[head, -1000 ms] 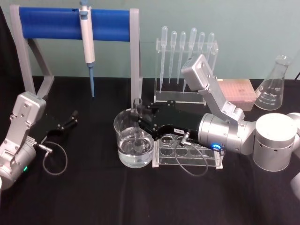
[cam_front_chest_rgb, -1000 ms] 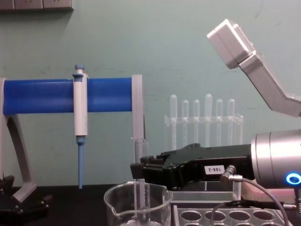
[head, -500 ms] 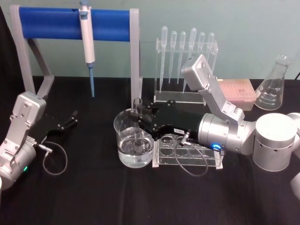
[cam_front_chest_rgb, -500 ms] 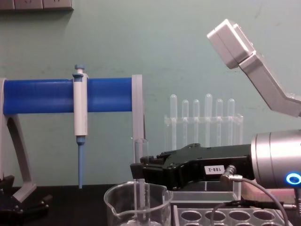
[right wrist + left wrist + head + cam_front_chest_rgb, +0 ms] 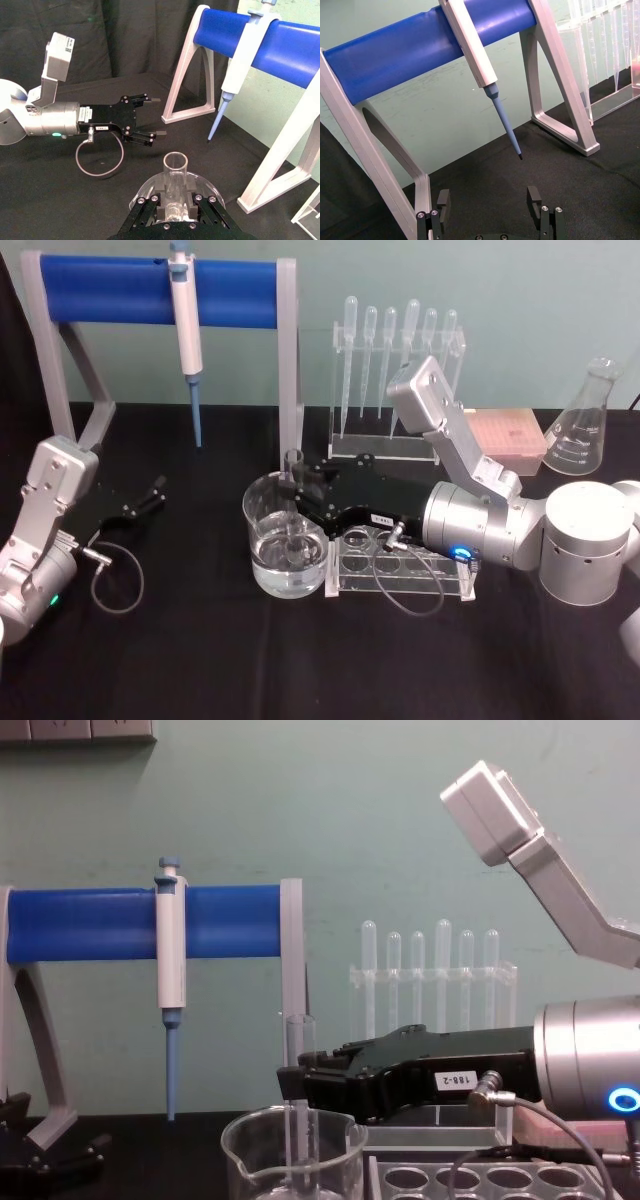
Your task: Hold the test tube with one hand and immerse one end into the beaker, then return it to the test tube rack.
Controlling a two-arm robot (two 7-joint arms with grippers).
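The test tube [image 5: 293, 462] stands upright with its lower end inside the beaker [image 5: 262, 540], which holds clear water. My right gripper [image 5: 295, 483] reaches in from the right and is shut on the test tube just above the beaker's rim. In the chest view the black jaws with the white label clamp the tube [image 5: 299, 1038] over the beaker [image 5: 250, 1155]. The right wrist view looks down on the open tube top [image 5: 175, 162] between the two fingers [image 5: 155, 201]. My left gripper [image 5: 153, 491] rests open at the left of the table, apart from the beaker.
A clear test tube rack [image 5: 405, 568] sits right beside the beaker, under my right arm. A blue-barred stand [image 5: 160, 292] holding a white-and-blue pipettor [image 5: 186, 320] stands behind. A pipette rack [image 5: 398, 360], a pink tip box [image 5: 508, 432] and a conical flask [image 5: 585, 425] stand at the back right.
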